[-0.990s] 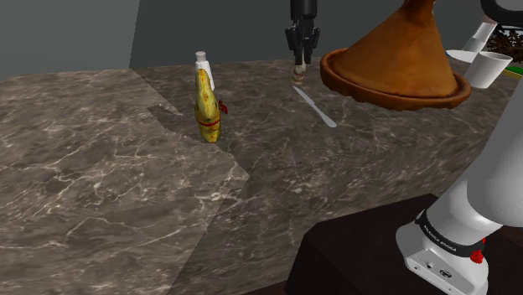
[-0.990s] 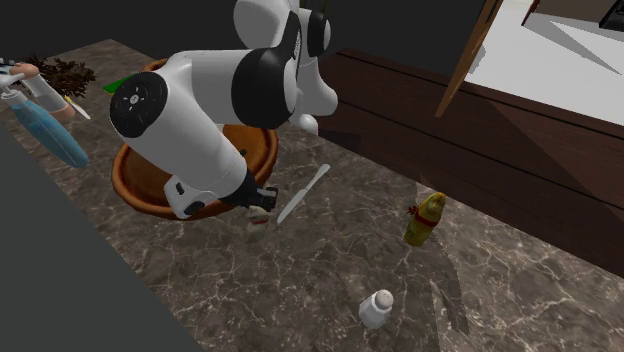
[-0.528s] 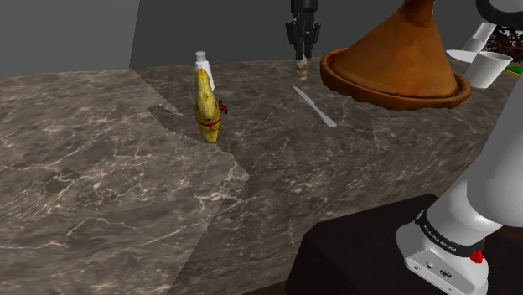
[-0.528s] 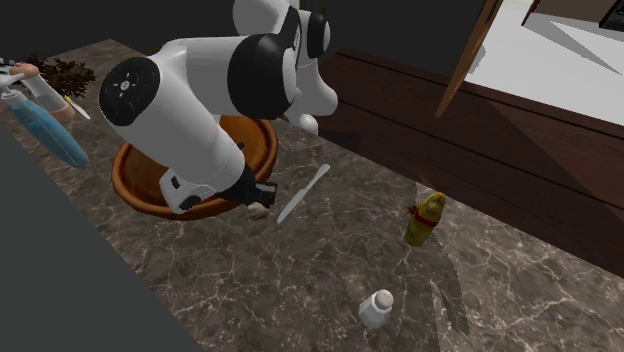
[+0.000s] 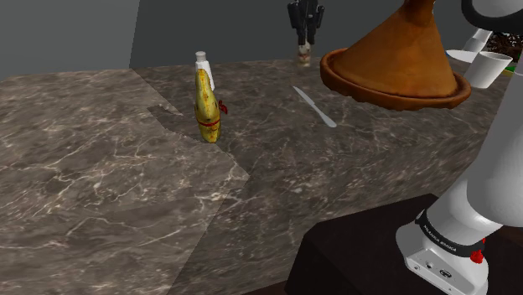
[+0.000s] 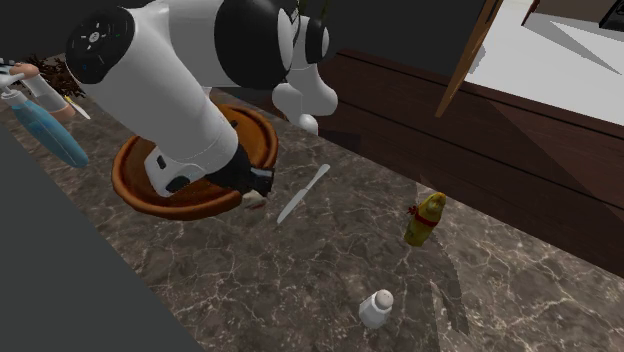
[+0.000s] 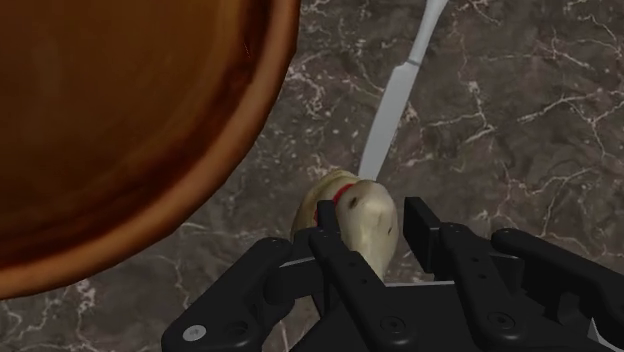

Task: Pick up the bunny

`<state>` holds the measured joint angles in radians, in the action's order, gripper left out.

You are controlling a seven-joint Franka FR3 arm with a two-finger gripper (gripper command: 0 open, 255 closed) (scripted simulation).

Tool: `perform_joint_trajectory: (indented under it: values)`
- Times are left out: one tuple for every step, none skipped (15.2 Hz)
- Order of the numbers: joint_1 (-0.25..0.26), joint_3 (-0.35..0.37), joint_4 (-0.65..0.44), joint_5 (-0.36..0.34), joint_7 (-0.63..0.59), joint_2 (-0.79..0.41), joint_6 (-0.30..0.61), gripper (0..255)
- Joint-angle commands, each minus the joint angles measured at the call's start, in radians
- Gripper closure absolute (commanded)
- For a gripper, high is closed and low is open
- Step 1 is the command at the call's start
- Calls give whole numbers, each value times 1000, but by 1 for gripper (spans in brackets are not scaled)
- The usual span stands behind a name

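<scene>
Kitchen: marbled counter (image 5: 100,168), tagine (image 5: 394,59), knife (image 5: 315,106)

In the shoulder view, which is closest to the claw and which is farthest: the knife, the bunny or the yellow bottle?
1. bunny, clasped in the gripper.
2. knife, lying on the counter close by.
3. yellow bottle, standing off to that view's left.

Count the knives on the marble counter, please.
1. The knife lies flat on the counter, beside the brown dish, close to the bunny in the gripper. Others may hide behind the arm.
</scene>
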<state>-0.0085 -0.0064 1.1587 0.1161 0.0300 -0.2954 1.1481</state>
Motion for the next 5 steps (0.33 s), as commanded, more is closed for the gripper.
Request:
perform_joint_trajectory:
  values:
    - [0,1,-48,2,-4,-14,-34,255]
    - [-1,1,-77,3,-7,-24,-53,255]
    - [-2,1,-107,4,-9,-35,-73,255]
    - [-2,1,-112,4,-9,-36,-76,255]
    - [-2,1,-112,4,-9,-36,-75,255]
